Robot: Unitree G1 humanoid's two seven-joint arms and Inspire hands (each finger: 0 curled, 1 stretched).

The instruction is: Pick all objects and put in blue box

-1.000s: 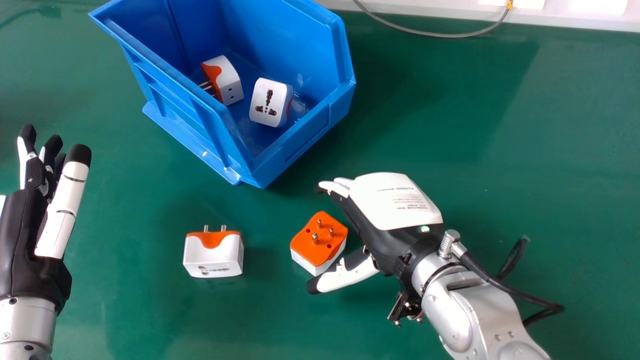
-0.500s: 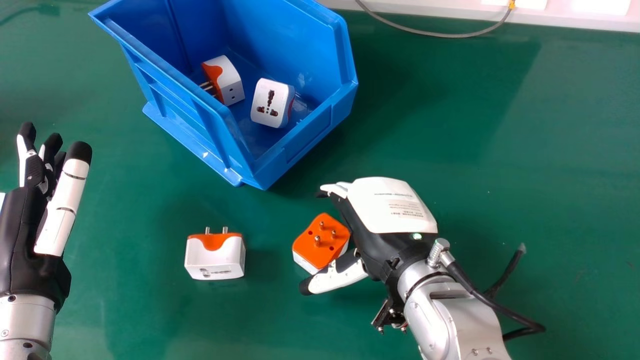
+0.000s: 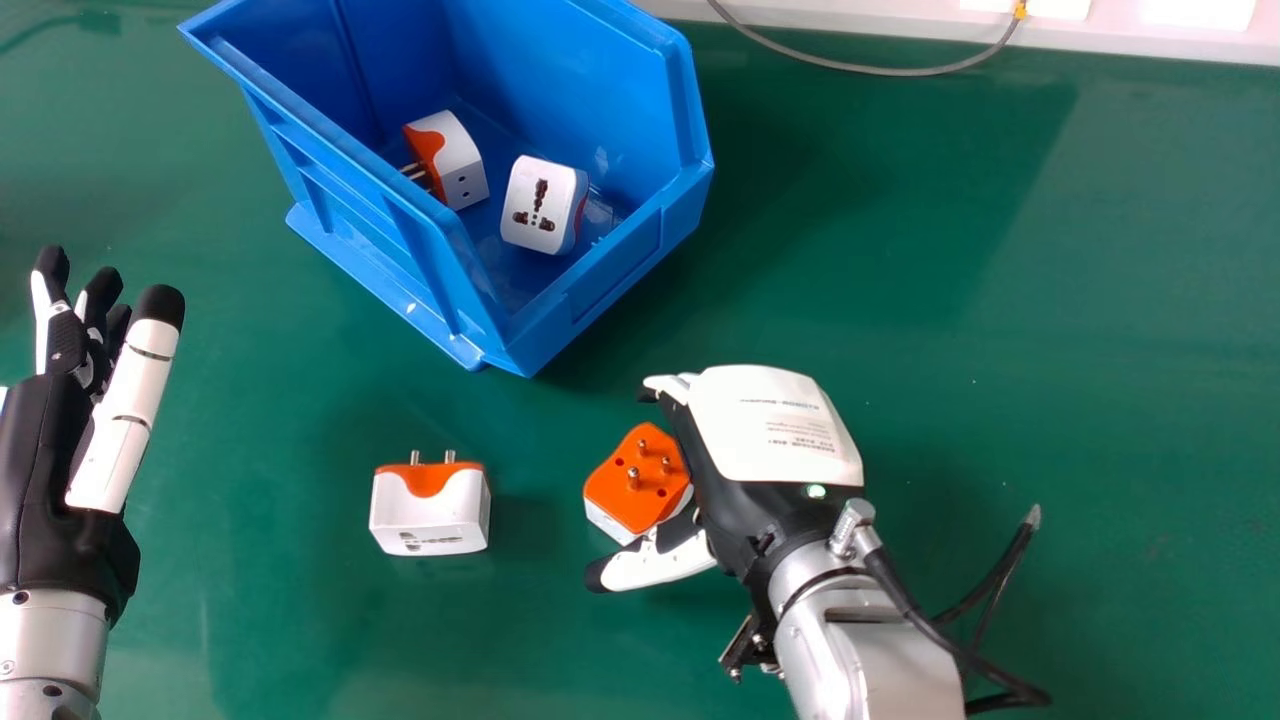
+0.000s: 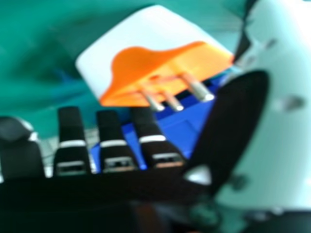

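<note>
The left hand [image 3: 55,470] is near, at the left side of the head view, with its fingers spread and straight. The right hand [image 3: 740,470] is over the bench [image 3: 250,630], with a black cable [image 3: 904,608] looping out beside its wrist. Its fingers [image 4: 70,131] are straight and its thumb [image 3: 650,565] is wide apart from them.

The orange-topped plug [image 3: 632,495] sits in the gap between that thumb and the fingers, pins up. I can't tell if the hand touches it. To its left is the white plug [image 3: 428,515], flat on the bench with its pins pointing away. Green bench shows between the two plugs, and there is wide room between the white plug and the left hand.

Farther off is the blue box [image 3: 620,268], turned so one corner points near. Its low front edge and corner stand between the two loose plugs and the inside. In it are a tipped plug [image 3: 462,175] and a plug with holes facing up [image 3: 540,205], close but apart. To the right of the box is lots of green room. At the far edge, a gray wire [image 3: 860,69] bends by a white ledge [image 3: 850,18].
</note>
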